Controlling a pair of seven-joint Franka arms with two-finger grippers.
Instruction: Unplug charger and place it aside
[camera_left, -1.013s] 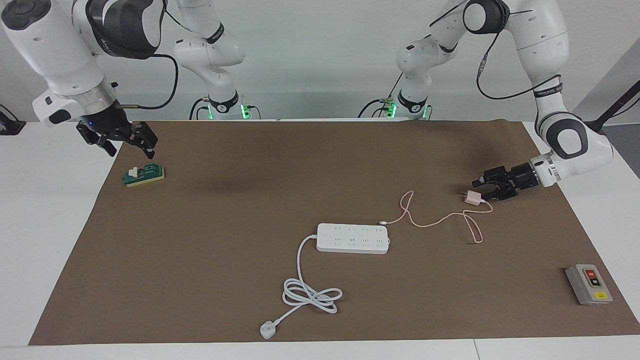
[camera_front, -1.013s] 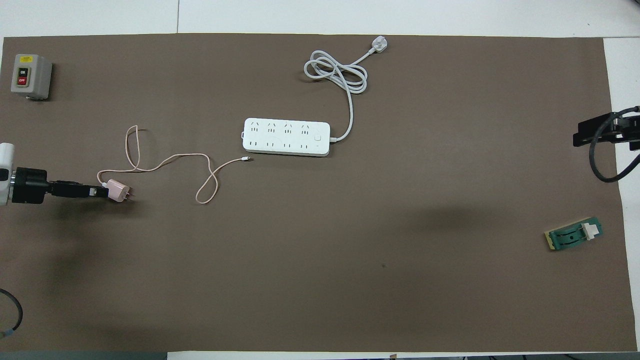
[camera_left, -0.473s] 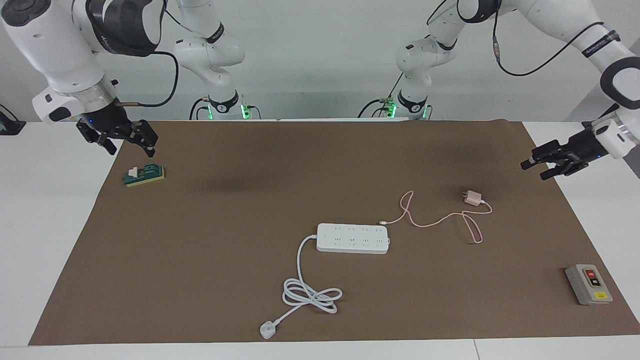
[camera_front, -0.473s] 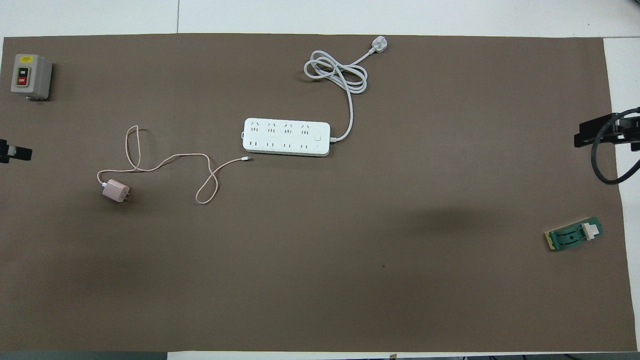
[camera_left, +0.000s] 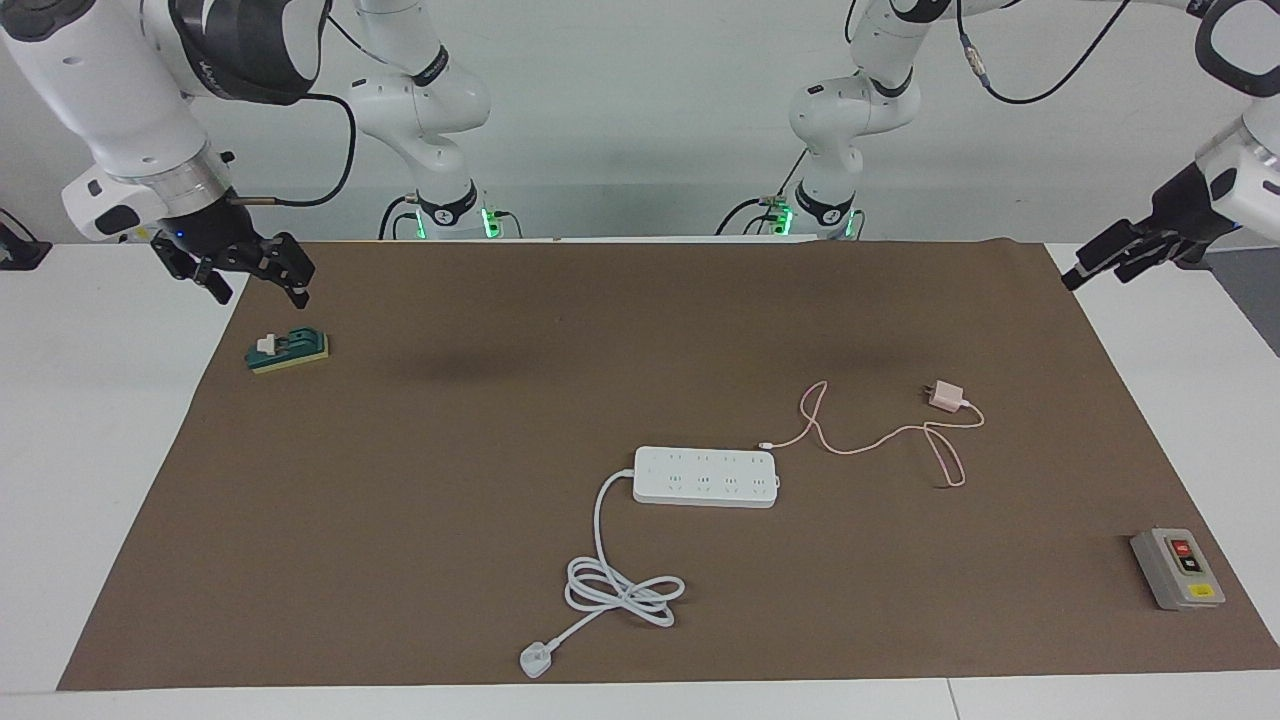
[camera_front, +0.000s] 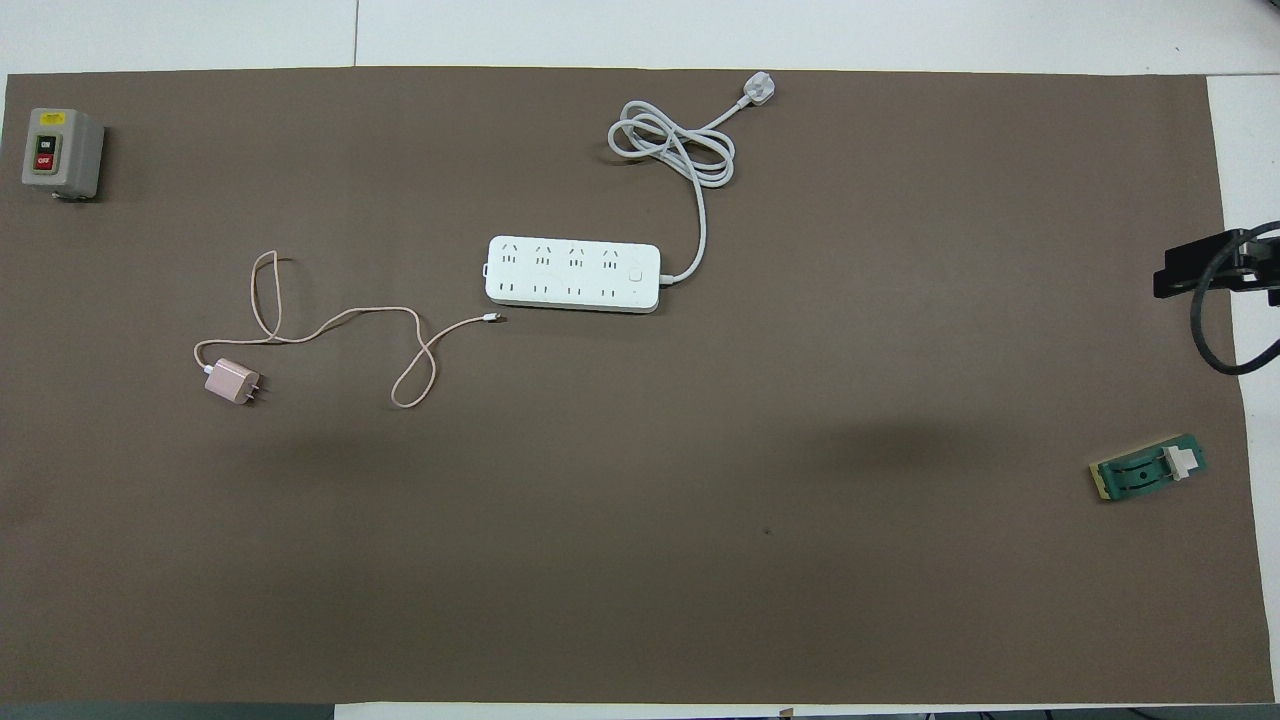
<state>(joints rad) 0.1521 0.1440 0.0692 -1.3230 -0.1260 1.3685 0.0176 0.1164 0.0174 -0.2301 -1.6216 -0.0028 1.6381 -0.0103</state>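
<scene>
**A:** Where is your left end effector (camera_left: 1090, 268), and what is in it?

**B:** Nothing. Its fingers stand apart, and it hangs in the air over the edge of the brown mat (camera_left: 400, 480) at my left arm's end of the table (camera_left: 1180, 400).

**A:** And the charger (camera_left: 944, 397)?

**B:** Lying on the mat, well apart from that end effector, prongs out of any socket. Its pink cable (camera_left: 880, 435) trails loosely toward the power strip (camera_left: 706, 476), the free tip just beside the strip.

**A:** So which step are you at?

**B:** I judge the job done: unplugged and set aside. The next move only calls for parking the arm clear.

**A:** Your right end effector (camera_left: 250, 275)?

**B:** Waiting, empty, above the green block (camera_left: 288, 351); its fingers stand wide apart.
</scene>
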